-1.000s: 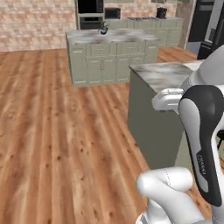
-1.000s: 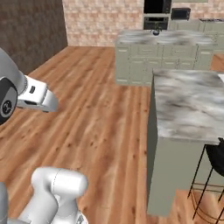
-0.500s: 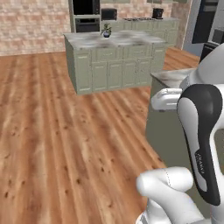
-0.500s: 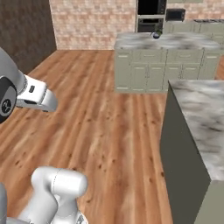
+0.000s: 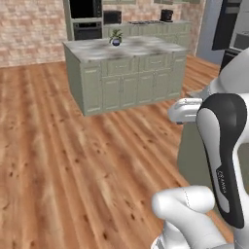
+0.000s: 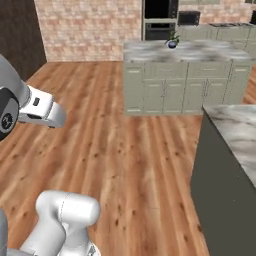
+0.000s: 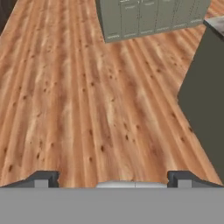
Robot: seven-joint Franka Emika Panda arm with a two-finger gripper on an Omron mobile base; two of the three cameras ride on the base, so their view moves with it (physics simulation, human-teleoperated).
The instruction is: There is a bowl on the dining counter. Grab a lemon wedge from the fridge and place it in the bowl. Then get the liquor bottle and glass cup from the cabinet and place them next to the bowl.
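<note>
My gripper (image 7: pixel 113 178) is open with nothing between its fingers, its two dark fingertips (image 7: pixel 43 177) standing wide apart over bare wooden floor. The dining counter (image 6: pixel 236 134), with a veined marble top and a dark side wall, stands close on the right, and its corner reaches into the hand view (image 7: pixel 205 87). At the far right of the left base view part of the black fridge (image 5: pixel 226 26) shows. The bowl, lemon wedge, liquor bottle, glass cup and cabinet are out of view.
A second sage-green island (image 5: pixel 129 73) with a marble top and a small potted plant (image 5: pixel 115 38) stands ahead across the floor. Behind it are a brick wall, black wall ovens (image 6: pixel 159 17) and back counters. Open wooden floor (image 7: pixel 87 96) lies between me and that island.
The whole picture has shifted, so the base has moved and turned. The far island now sits larger and more central, and the dining counter has slid toward the right edge. The gripper stays open.
</note>
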